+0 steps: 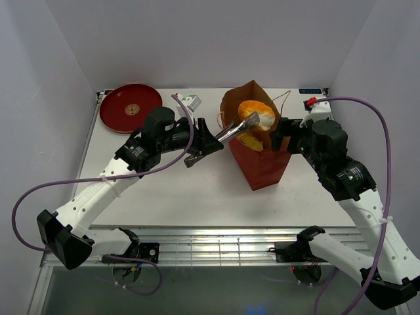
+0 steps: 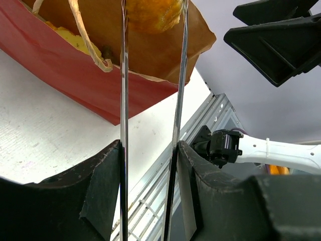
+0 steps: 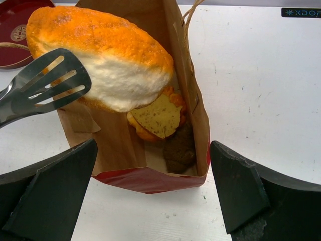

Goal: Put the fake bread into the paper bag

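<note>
L arm outstretched, tongs over bag

I'm running this from afar, and the place reads as a robotics lab test cell. Beneath my left tool and right tool lies a bare white tabletop, boxed in by plain pale walls beyond and to either side of them. Behind the tools, toward the arm bases, runs a slotted aluminium rail. Purple cables loop loose around both arms, and a small printed sticker sits beyond the right tool.
</note>
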Controlling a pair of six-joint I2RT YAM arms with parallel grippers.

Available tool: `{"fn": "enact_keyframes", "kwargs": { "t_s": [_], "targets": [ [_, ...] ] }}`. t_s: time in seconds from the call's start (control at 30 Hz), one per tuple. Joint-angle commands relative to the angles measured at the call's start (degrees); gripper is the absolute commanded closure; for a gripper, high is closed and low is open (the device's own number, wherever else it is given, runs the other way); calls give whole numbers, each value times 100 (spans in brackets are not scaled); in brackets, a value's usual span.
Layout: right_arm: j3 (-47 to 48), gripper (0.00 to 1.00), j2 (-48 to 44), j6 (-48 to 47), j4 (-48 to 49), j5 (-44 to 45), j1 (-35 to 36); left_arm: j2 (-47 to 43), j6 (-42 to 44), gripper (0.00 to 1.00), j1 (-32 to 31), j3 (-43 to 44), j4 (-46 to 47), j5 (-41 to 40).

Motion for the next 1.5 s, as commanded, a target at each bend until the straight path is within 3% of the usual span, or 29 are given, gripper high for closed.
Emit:
{"fn": "enact_keyframes", "kwargs": {
  "t_s": [0.0,0.83,1.07,1.47],
  "targets": [
    [-31,2,-29,-47,305,41,40,-84,79,45,-28,140,253,140],
    [-22,2,-20,-38,278,-3,32,-690,263,45,-37,53,481,-395],
    [-13,2,-12,-38,269,-12,40,-1094,509,46,-37,26,403,-1168],
    [-40,2,-3,-12,278,-47,40,-1763,1125,45,-37,-220,-169,-3883]
  ]
}}
